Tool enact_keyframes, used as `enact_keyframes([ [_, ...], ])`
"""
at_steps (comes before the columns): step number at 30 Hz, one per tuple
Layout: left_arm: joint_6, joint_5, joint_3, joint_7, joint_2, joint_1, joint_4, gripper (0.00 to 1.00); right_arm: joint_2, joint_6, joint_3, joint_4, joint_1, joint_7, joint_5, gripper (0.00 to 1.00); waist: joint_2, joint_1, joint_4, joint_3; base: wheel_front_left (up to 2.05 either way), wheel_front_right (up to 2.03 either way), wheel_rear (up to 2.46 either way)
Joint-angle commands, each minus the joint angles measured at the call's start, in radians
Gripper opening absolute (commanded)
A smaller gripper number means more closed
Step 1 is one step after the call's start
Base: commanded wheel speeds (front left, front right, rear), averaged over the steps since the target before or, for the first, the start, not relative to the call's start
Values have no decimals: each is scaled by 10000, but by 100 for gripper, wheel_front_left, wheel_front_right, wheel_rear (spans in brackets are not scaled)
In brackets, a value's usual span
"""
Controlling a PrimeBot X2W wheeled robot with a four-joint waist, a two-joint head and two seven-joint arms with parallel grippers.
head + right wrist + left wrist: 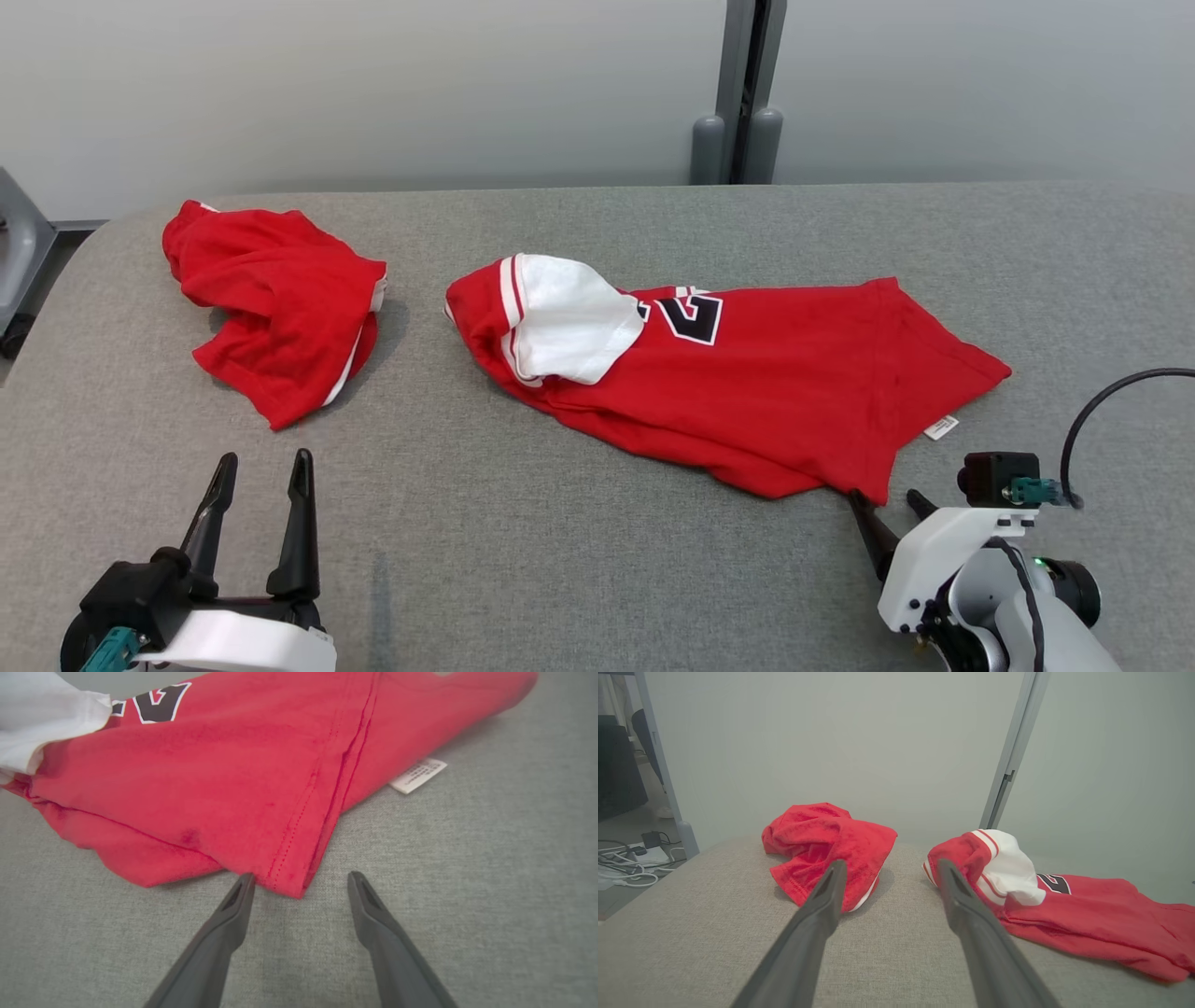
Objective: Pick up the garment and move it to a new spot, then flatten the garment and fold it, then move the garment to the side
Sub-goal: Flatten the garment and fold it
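Right wrist view: the right hand (pixel 301 879), spread wide, straddles the hem corner of the red jersey (pixel 210 779) on the grey bench (pixel 490 868). Ease forward, pinch both layers deep, then lift. The left hand (pixel 263 464) is likewise spread.

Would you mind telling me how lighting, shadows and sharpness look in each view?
Head view: soft, even light, no glare; the crumpled red garment casts a faint shadow on the table. Left wrist view: wide-angle bending tilts the post; the left gripper looks soft near the bottom edge. Right wrist view: the jersey hem is sharp, its care label print unreadable.
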Motion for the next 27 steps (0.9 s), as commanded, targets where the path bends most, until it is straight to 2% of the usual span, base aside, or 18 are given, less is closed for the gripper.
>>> enact_keyframes([
  [1,-81,73,58,-9,-11,-265,51,100,-88,16,-8,105,-218,-10,69,100,0,0,144,71,0,0,0],
  [10,-194,178,145,-9,-100,-349,205,100,-80,17,-65,626,-550,-61,201,100,0,0,432,231,0,0,0],
  [11,-211,189,159,-9,-115,-368,221,100,-79,17,-49,663,-567,-94,216,69,0,0,454,240,0,0,0],
  [12,-233,201,173,-9,-126,-379,235,100,-79,17,-3,676,-559,-108,275,21,0,0,471,247,0,0,0],
  [13,-252,204,189,-9,-133,-388,252,100,-76,17,52,700,-564,-131,317,0,0,0,483,248,0,0,0],
  [21,-318,284,307,-9,-241,-303,399,100,-87,17,80,654,-477,-484,338,0,0,0,387,111,0,0,0],
  [27,-370,339,353,-9,-306,-175,454,100,-91,17,25,105,-236,-705,425,0,0,0,77,13,0,0,0],
])
